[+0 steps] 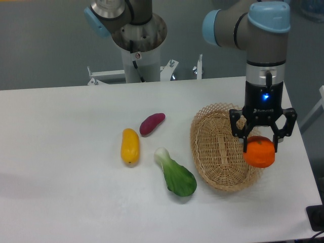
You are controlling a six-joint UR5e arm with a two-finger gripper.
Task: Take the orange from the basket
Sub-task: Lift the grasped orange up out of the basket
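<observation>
I have the gripper [261,144] closed on the top of the orange [259,152], which hangs over the basket's [217,147] right rim; it looks light, firm, and round enough to slip.

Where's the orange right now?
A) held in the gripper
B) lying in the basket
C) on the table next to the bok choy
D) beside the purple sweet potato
A: the gripper has its fingers closed on the orange, over the right rim of the basket.
</observation>
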